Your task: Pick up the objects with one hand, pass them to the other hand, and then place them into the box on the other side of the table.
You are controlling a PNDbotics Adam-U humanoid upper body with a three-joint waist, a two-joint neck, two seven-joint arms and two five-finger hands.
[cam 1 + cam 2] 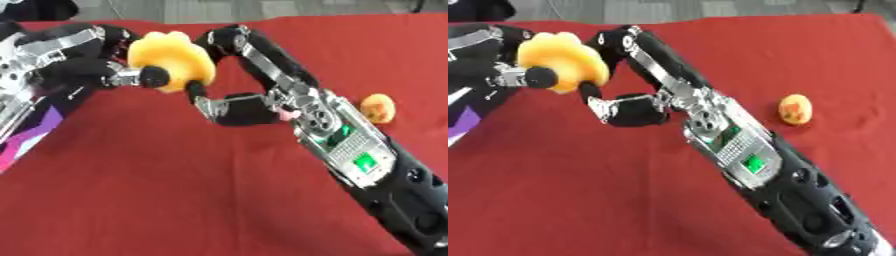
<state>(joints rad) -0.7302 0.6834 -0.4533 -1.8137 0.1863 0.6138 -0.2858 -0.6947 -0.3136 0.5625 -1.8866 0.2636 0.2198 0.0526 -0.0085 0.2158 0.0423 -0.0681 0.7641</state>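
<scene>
A yellow, lobed, flower-shaped object [175, 56] hangs above the red table between both hands. My left hand [79, 67] comes in from the left, and one of its black fingertips [154, 76] presses on the object's front. My right hand [245, 107] reaches up from the lower right. Its fingers [223, 39] arch over the object's right side and its thumb [196, 92] touches the underside. Both hands are curled on the object. A small orange-yellow object [794, 108] lies on the cloth to the right, apart from both hands.
A red cloth [175, 190] covers the table. At the left edge, under my left arm, lies a purple, pink and black patterned surface [31, 132]. Grey floor [262, 7] shows beyond the far table edge.
</scene>
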